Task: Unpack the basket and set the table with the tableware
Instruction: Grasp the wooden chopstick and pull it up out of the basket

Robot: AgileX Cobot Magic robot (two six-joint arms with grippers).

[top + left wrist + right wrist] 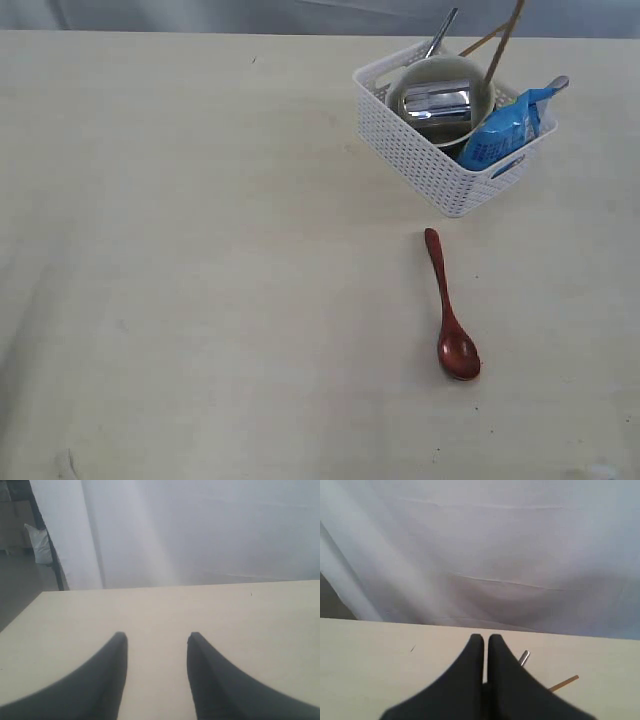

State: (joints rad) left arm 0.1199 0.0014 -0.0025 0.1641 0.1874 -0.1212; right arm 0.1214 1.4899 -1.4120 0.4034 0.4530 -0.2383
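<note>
The left gripper [157, 636] has its fingers [107, 675] partly open with nothing between them, only bare table [150, 607] below. The right gripper [485, 637] has its fingers [465, 680] pressed together on nothing. Just past them the tip of a steel handle [524, 657] and the end of one of the chopsticks [565, 682] show above the table. A pale curtain [495, 555] hangs beyond.

In the exterior view the basket [420, 160] stands on the table, set cornerwise. The spoon [450, 305] lies flat on the table in front of the basket, clear of it, with its handle end toward the basket and its scoop away.

The rest of the tableware in view is inside the basket. The bowl [455, 68] fills the rear part, and the cup [440, 103] lies on its side in the bowl. The chopsticks lean up and out over the basket's back rim, and the steel handle rises beside them. A blue bag [505, 130] stands against the basket's front right wall by the cut-out handle. A second steel handle [557, 84] pokes out behind the bag at the right corner.
</note>
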